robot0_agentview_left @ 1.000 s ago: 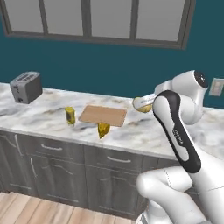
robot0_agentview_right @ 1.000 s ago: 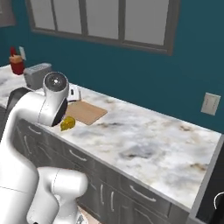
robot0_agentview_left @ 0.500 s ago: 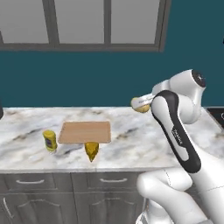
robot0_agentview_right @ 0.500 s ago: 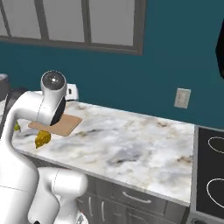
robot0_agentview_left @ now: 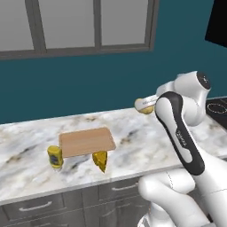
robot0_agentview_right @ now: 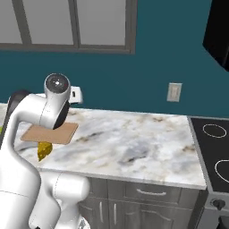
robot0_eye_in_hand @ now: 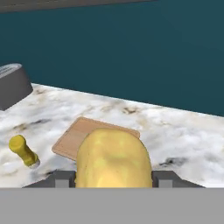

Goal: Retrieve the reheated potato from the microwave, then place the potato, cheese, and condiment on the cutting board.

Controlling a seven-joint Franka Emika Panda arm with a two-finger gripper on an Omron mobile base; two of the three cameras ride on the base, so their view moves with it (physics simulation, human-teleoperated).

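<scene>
The claw [robot0_agentview_left: 145,106] is clenched on the potato [robot0_eye_in_hand: 113,159], held in the air above the marbled worktop [robot0_agentview_left: 146,142], well out from the teal back wall and well off to the right of the cutting board [robot0_agentview_left: 86,142]. The board lies flat and bare towards the worktop's front, with open marble behind it and a wide open stretch to its right reaching a black stovetop [robot0_agentview_right: 214,154]. The condiment [robot0_agentview_left: 55,157] stands upright just off the board's front-left corner, and the cheese [robot0_agentview_left: 100,160] sits just off its front edge, close to the worktop's front lip. In the hand view a grey toaster [robot0_eye_in_hand: 13,85] sits far left.
</scene>
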